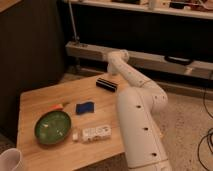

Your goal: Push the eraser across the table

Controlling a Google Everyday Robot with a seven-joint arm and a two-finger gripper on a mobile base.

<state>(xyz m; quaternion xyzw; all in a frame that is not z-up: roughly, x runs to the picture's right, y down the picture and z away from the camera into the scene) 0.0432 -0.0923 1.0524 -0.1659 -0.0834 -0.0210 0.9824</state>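
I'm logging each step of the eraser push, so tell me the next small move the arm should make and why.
Probably lower the gripper to the far side of the eraser and start a short sweep toward the blue pad. The gripper sits at the table's far edge just behind the eraser, and open wood lies on the near side. Contact cannot be told from this view.

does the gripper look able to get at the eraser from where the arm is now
Probably yes. The gripper sits at the far edge of the table, just behind the eraser, with nothing between them. The blue pad and green bowl lie nearer the camera, out of the way.
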